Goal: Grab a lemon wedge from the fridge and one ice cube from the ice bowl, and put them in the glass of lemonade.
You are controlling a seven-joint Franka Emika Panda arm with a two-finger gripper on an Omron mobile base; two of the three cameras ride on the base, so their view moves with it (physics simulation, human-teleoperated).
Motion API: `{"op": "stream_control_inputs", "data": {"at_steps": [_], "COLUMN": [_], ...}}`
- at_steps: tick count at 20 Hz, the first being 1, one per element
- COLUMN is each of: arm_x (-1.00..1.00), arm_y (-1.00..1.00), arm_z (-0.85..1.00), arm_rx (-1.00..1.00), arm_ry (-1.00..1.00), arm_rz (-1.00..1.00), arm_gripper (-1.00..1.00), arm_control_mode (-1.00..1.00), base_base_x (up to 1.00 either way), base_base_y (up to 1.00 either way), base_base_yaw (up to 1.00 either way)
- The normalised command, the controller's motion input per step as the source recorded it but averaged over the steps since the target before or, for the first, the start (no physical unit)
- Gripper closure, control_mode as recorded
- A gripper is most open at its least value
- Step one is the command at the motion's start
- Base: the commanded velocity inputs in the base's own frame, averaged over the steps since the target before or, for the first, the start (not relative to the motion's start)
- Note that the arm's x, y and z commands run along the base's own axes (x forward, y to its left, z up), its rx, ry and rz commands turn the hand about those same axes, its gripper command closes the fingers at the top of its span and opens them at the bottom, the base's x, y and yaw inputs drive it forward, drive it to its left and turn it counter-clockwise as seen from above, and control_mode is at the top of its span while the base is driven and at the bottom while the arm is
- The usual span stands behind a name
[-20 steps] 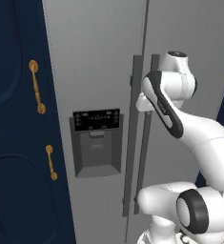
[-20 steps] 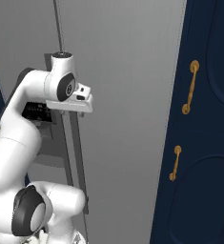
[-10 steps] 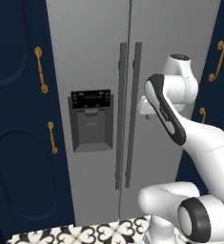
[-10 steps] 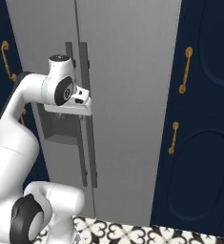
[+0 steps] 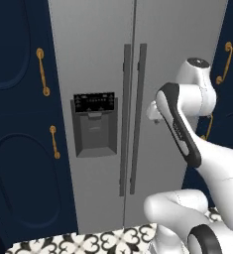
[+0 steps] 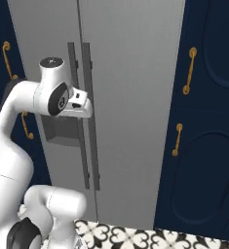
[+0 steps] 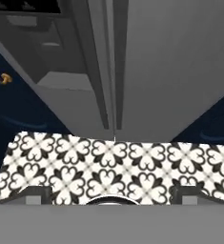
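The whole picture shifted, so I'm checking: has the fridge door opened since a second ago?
No. The fridge doors stay shut, flush between the navy cabinets; the camera backed away, and the arm moved.

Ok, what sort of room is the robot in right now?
Most likely a home kitchen. A tall light-grey two-door fridge with a dispenser recess stands with both doors shut, flanked by navy cabinets with brass handles, above a black-and-white patterned tile floor.

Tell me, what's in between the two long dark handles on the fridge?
Just the thin seam where the two shut doors of the fridge meet. The left handle and right handle flank it, plain in the left base view.
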Motion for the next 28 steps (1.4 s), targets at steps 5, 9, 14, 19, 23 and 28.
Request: {"op": "stream_control_inputs", "data": {"at_steps": [5,9,14,19,23,28], "arm_x": [0.42,0.6,0.75,0.76,0.7,0.63], "arm_y": [-0.01,0.0,0.0,0.02,0.01,0.02], "arm_z": [0.26,0.0,-0.06,-0.01,-0.02,-0.16], "arm_rx": [0.0,-0.05,0.0,0.0,0.02,0.03], "arm_ry": [-0.33,-0.36,-0.21,-0.01,0.0,0.0], "arm_rz": [0.0,0.0,0.0,0.0,0.0,0.0], "arm_gripper": [-1.0,-1.0,-1.0,-1.0,-1.0,-1.0], "arm_control_mode": [-1.0,-1.0,-1.0,-1.0,-1.0,-1.0], "base_base_x": [0.0,0.0,0.0,0.0,0.0,0.0], "base_base_y": [0.0,0.0,0.0,0.0,0.0,0.0], "base_base_yaw": [0.0,0.0,0.0,0.0,0.0,0.0]}}
